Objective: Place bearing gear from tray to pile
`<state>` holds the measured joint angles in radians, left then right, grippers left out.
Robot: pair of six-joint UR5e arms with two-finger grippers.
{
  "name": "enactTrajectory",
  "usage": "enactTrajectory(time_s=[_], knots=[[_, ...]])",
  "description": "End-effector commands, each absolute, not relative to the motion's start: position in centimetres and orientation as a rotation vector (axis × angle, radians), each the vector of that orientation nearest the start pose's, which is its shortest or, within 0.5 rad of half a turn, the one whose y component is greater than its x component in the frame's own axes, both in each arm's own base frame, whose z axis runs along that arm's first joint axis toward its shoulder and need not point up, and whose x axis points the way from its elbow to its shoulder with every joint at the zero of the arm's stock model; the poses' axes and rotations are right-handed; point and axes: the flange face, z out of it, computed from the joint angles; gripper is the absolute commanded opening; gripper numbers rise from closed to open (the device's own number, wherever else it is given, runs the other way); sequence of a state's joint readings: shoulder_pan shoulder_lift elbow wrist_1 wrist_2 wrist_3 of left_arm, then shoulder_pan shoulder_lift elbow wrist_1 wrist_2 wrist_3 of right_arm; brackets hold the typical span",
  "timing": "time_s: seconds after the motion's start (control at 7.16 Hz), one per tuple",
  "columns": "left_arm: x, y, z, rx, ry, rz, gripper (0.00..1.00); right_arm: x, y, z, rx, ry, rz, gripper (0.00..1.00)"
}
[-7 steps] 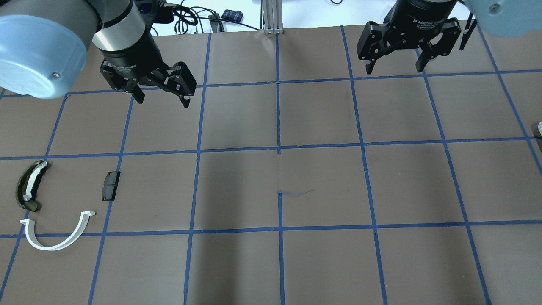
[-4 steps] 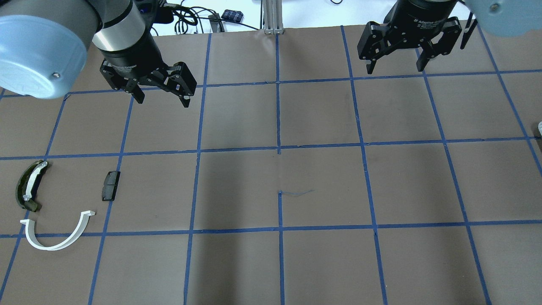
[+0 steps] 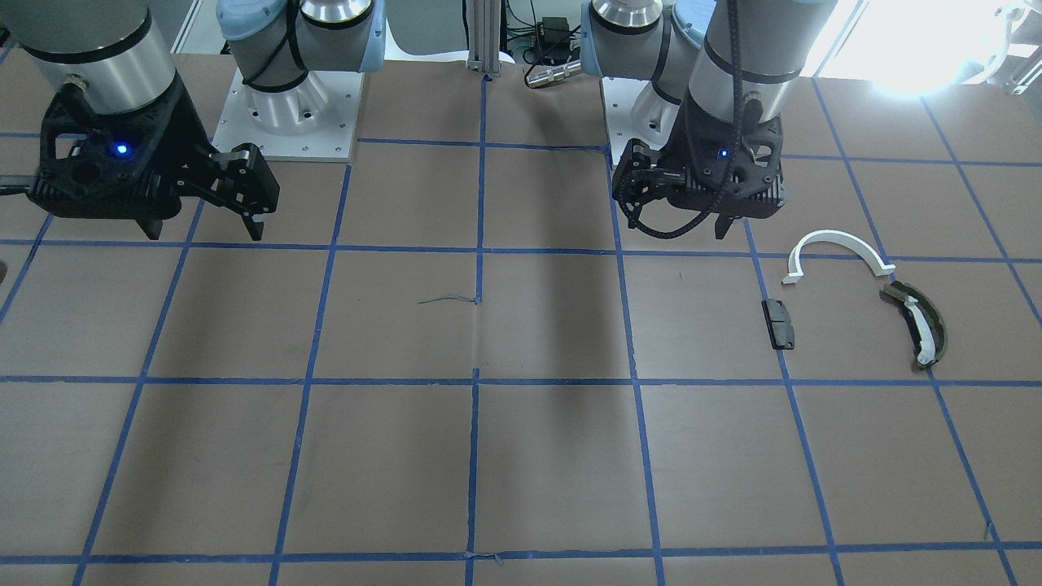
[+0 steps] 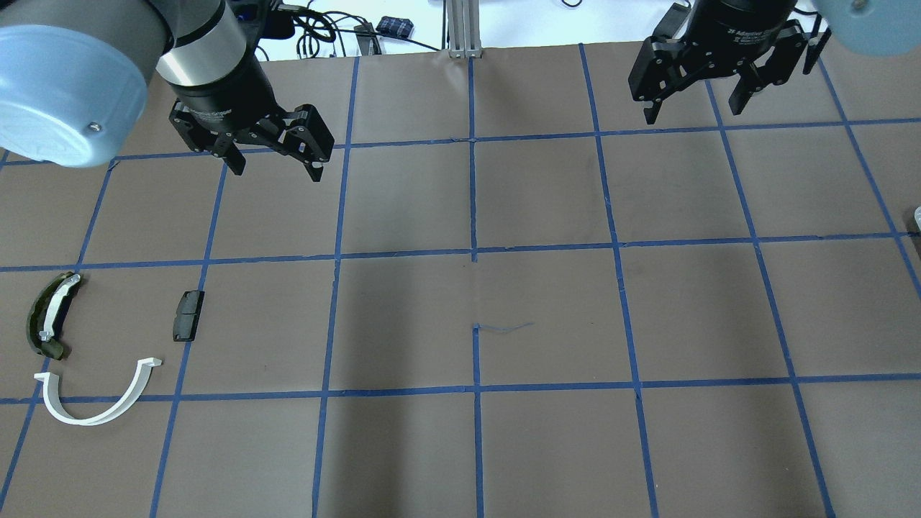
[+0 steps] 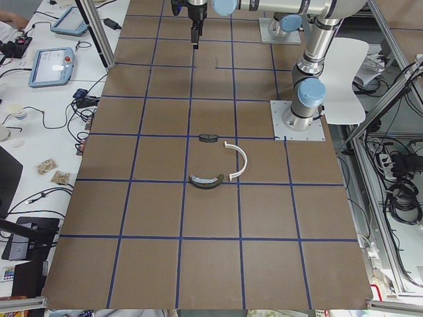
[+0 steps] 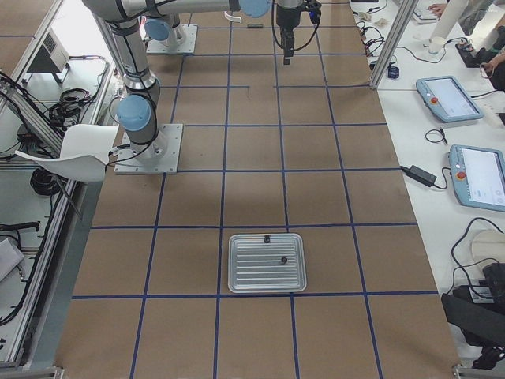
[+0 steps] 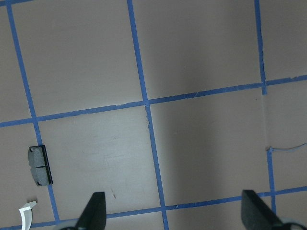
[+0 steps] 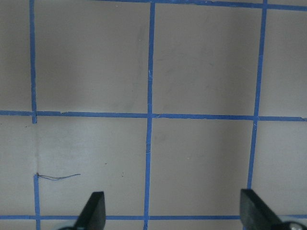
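— Overhead exterior, from far left: olive-green curved shoe with a white strip, thin white half-ring arc just below, small dark rectangular block beside. The pile, lying flat on matte brown tabletop.
— And the pincers?
— Wide apart on left gripper, clamped on nothing. Further right, right gripper: equally spread, empty.
— And the bearing gear?
— Exterior right only: ribbed metal tray, two tiny dark parts on it, too small to name.
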<state>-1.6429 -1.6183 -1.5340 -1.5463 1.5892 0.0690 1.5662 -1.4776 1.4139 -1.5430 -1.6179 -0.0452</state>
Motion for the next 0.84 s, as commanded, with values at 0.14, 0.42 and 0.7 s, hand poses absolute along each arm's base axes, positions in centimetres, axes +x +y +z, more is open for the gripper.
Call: enactTrajectory(time_s=[0.14,0.42,0.7], knots=[[-16.8,-50.3,48.5,0.220,3.115,-0.022,1.00,11.6,-53.7,51.6,-0.067,3.190,-0.058,1.00],[-16.8,-50.3,48.5,0.220,3.117,-0.022,1.00,5.7,-54.8,52.2,-0.145,3.190,-0.064,1.00],[-16.8,-50.3,48.5,0.220,3.117,-0.022,1.00,-4.9,-55.0,52.7,-0.361,3.164,-0.080,1.00]])
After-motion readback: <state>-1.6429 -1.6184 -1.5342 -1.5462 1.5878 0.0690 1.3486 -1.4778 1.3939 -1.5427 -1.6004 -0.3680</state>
